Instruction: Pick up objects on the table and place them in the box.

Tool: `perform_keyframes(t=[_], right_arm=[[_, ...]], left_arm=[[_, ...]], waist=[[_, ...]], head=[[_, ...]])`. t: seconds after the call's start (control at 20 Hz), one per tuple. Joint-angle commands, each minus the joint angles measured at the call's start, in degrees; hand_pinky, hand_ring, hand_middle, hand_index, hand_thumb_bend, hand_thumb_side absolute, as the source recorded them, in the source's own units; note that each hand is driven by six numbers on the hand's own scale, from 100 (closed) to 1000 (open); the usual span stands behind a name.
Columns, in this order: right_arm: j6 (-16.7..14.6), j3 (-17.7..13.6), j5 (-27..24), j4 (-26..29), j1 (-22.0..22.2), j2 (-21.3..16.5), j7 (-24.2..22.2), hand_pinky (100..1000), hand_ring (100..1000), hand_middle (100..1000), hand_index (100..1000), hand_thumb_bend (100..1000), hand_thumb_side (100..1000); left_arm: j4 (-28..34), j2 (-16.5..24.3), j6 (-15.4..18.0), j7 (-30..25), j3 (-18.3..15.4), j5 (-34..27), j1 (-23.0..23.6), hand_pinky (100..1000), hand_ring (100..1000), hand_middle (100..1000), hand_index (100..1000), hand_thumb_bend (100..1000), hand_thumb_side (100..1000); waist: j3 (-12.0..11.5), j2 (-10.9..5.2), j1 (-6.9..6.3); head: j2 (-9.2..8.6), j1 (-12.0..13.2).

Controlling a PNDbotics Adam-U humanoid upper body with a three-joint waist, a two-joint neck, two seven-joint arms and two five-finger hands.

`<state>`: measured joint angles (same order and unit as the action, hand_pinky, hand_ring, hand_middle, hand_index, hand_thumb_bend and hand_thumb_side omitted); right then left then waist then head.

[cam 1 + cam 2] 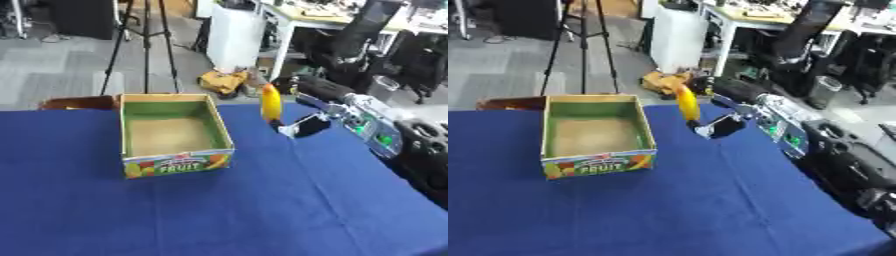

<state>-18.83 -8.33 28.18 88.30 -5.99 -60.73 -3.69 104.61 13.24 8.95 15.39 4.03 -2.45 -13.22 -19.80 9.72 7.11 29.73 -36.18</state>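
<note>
Right hand (302, 126) comes in from the right on a black and silver arm, fingers curled around the lower end of a yellow banana-shaped object (271, 101). Object stands nearly upright, lifted above the blue tablecloth (262, 210), just to the right of the box. Left hand shows in neither view. Tablecloth fills the lower part of both views. Box (175, 163) is cardboard with green inner walls, open top, a "FRUIT" label on the near side; nothing visible inside.
</note>
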Motion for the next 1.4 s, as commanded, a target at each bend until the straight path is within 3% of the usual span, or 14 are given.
perform_keyframes(t=[0.05, 0.1, 0.45, 1.15, 1.4], right_arm=[[0.17, -1.81, -1.36, 0.11, -0.07, -3.33, 0.97, 777, 845, 808, 680, 100, 335], [0.17, -1.87, -1.46, 0.07, -0.03, -3.38, 1.04, 777, 845, 808, 680, 100, 335], [0.21, -3.12, -2.64, -0.41, 0.03, -3.69, 2.13, 771, 842, 801, 685, 100, 346], [-1.53, 0.29, -4.98, 3.70, -6.58, -2.75, -0.68, 760, 835, 790, 688, 100, 357], [-1.46, 1.92, -4.15, 2.62, -7.60, -1.74, -3.01, 757, 833, 787, 691, 100, 360]], left_arm=[[1.15, 1.11, -0.11, -0.58, 0.32, -0.01, -0.95, 482, 618, 515, 416, 839, 532], [1.19, 1.11, -0.15, -0.63, 0.33, -0.03, -0.97, 482, 618, 515, 416, 839, 532], [2.26, 0.88, -0.79, -2.07, 1.64, -0.63, -2.55, 481, 619, 514, 411, 843, 531], [3.37, -0.91, -1.84, -5.28, 4.40, -2.20, -4.92, 479, 620, 512, 405, 846, 530], [3.73, -1.40, -2.13, -5.88, 4.81, -2.83, -5.28, 478, 620, 512, 402, 849, 529]], waist=[[-0.34, -0.71, -0.39], [-0.45, -0.69, -0.40], [-4.58, 1.29, -1.30], [-9.47, 4.34, -2.97], [-10.97, 5.43, -3.58]], head=[[-1.25, -0.95], [-1.31, -1.01], [-6.72, -5.03], [-11.92, -11.54], [-13.39, -13.12]])
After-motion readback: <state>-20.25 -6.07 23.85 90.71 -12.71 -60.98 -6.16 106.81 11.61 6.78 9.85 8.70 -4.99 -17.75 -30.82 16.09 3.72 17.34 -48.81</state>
